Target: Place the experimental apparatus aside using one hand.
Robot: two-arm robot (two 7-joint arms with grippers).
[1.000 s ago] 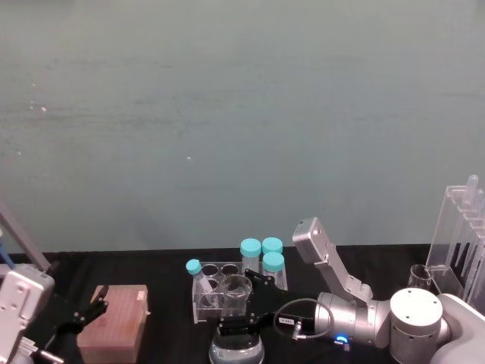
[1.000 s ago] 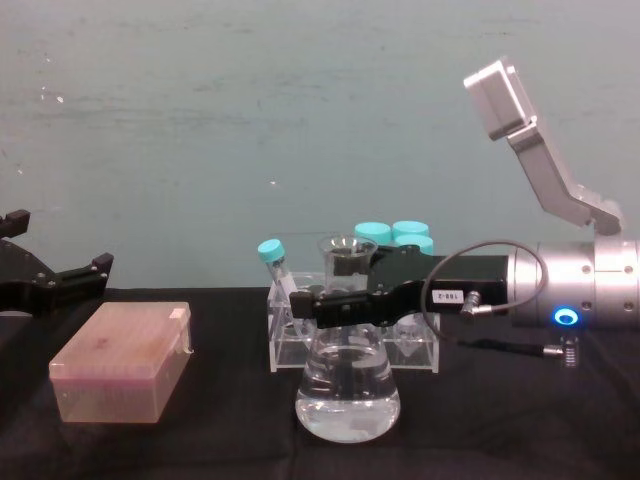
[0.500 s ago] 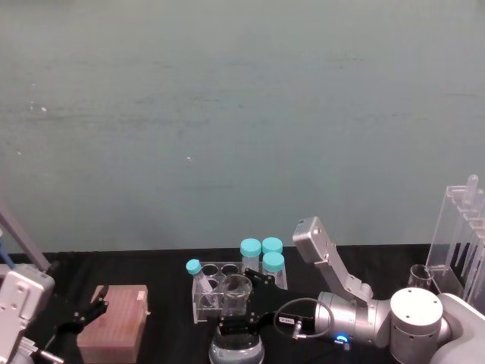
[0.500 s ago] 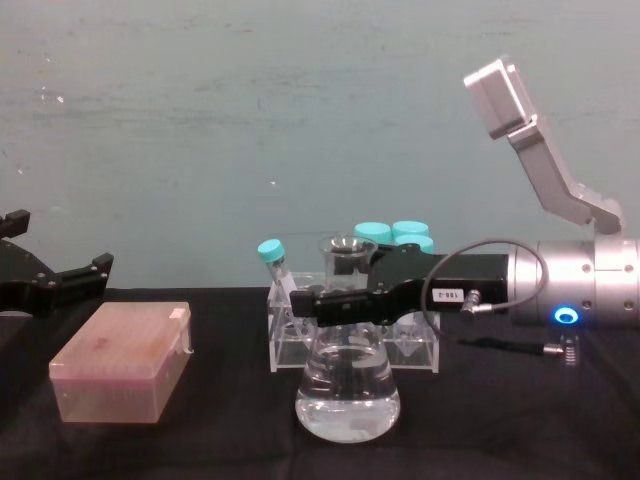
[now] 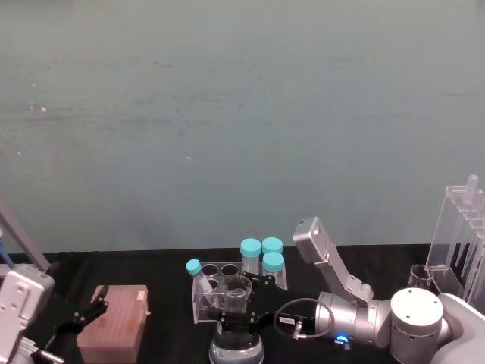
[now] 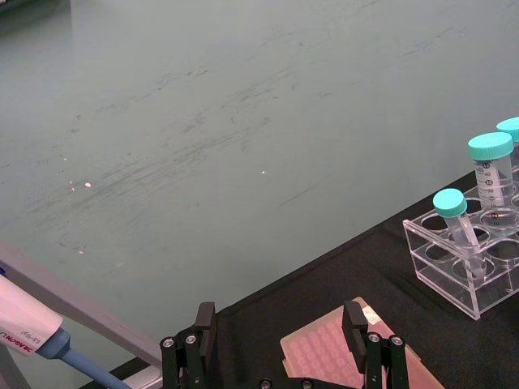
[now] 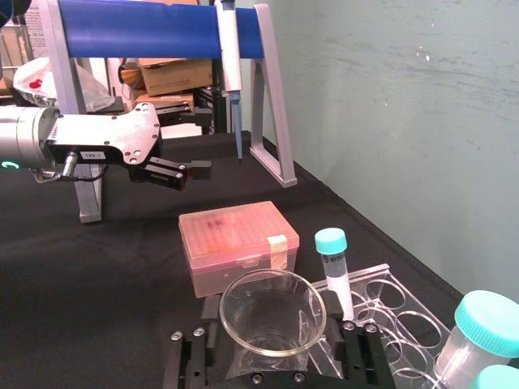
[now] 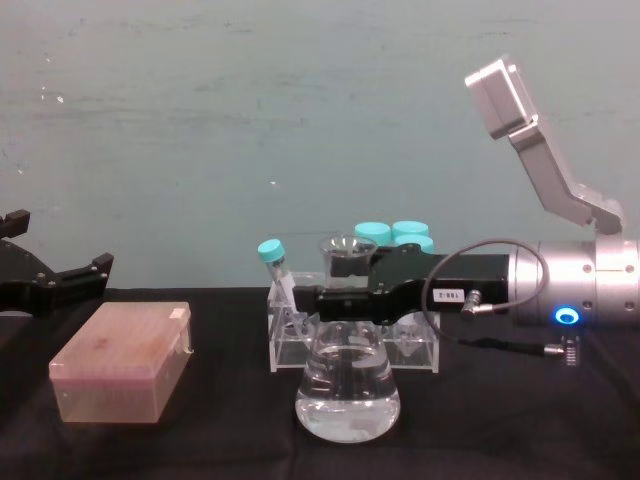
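One flask [image 8: 347,385], four capped tubes [image 8: 273,262].

Silver right arm [image 8: 585,290] (blue ring light), black end effector [image 8: 335,305].

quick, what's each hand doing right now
Left hand: open, holding nothing, above the pink tip box.
Right hand: closing on the conical flask neck.

Light: even and soft, coming from above.
Shadows: weak on the black table [image 8: 200,440].
Glare: small highlights on the flask [image 8: 347,385].
Focus: mostly sharp.
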